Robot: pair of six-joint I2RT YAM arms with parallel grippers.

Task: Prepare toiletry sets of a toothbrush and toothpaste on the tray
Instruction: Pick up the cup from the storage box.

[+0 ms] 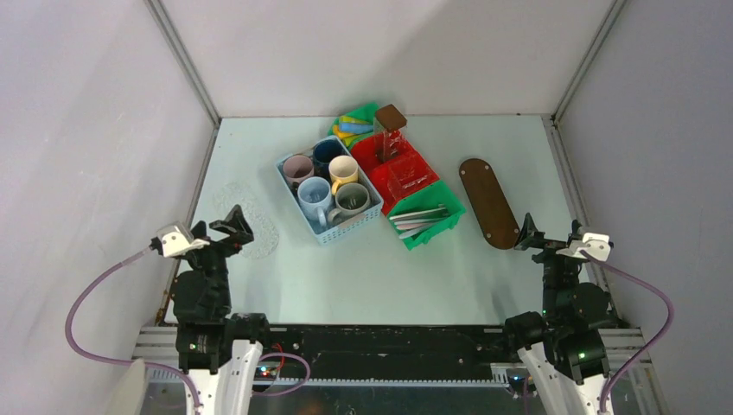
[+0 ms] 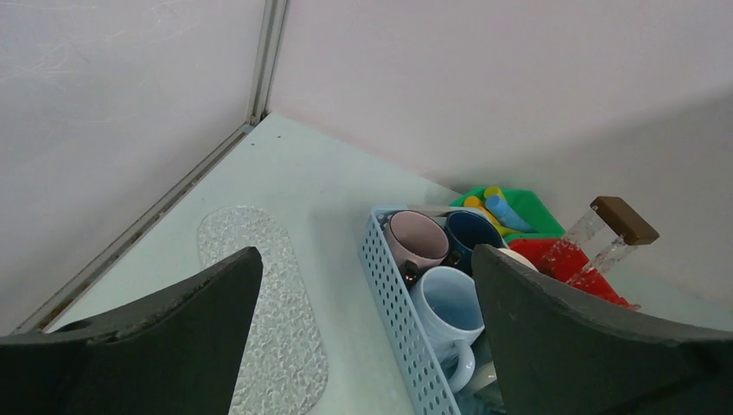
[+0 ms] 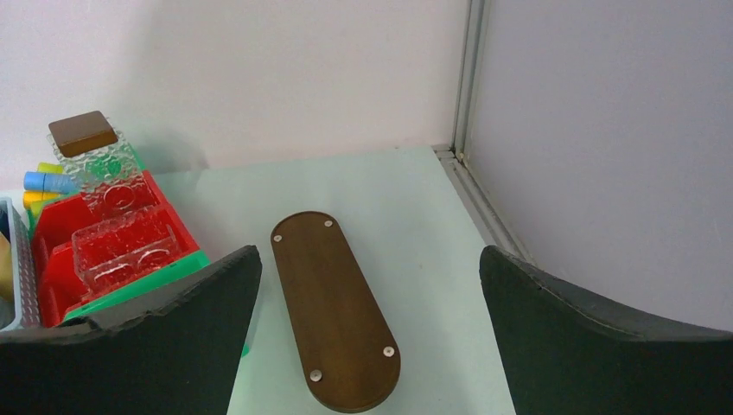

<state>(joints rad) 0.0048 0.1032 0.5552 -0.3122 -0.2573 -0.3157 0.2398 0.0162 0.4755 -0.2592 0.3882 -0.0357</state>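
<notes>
The dark brown oval tray [image 1: 488,203] lies bare at the right, four small metal studs showing in the right wrist view [image 3: 333,307]. Pink [image 1: 298,167], dark blue [image 1: 328,152], cream [image 1: 343,169], pale blue [image 1: 314,192] and grey [image 1: 353,200] mugs stand in a light blue basket [image 1: 333,233]. Pale toothbrushes [image 1: 421,218] lie in a green bin. Yellow, blue and green tubes [image 1: 353,125] lie in another green bin behind. My left gripper [image 1: 233,226] is open and empty left of the basket [image 2: 393,294]. My right gripper [image 1: 529,235] is open and empty just near of the tray.
A red bin [image 1: 402,173] holds clear glass pieces, and a glass jar with a brown lid [image 1: 391,121] stands at its far end. A clear textured oval mat [image 1: 251,220] lies under the left gripper. White walls enclose the table on three sides.
</notes>
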